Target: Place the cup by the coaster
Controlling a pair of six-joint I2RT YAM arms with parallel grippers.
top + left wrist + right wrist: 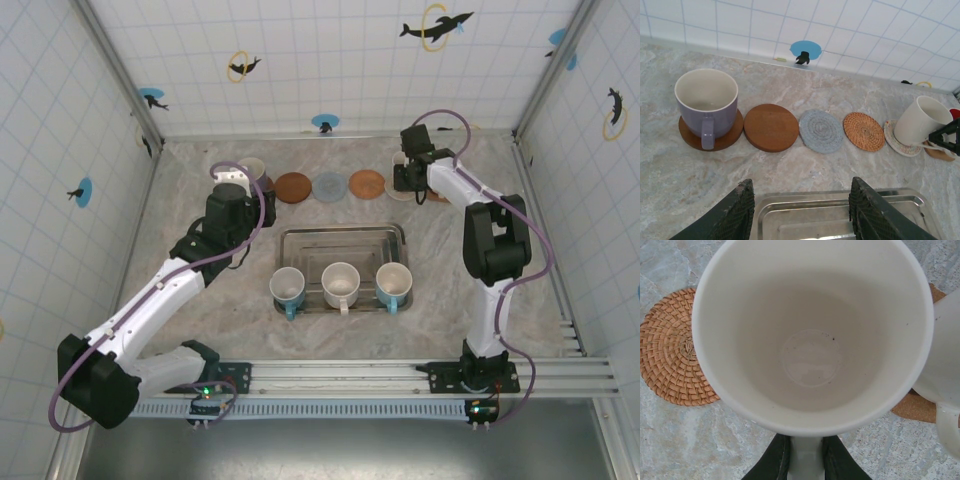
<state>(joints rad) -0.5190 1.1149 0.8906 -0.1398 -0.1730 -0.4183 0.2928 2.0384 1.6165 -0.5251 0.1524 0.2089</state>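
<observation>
- Left arm (150,305), right arm (488,310): white tubular links, bulky black joint housings.
- Cables (52,400): purple, one looped loosely along each arm.
- Bases (215,380): black plates bolted to a silver slotted rail (350,378). A small green light (207,390) sits at the left one.
- Left fingers (737,212): black, tapered, with cross-hatched faces.
- Right fingers (776,460): dark, narrow.

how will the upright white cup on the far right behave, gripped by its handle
The upright white cup looks glazed ceramic, so probably rigid, slick and chip-prone. The right claw pinches only its handle, and it stands on the pale woven coaster, so it should stay put if released.
</observation>
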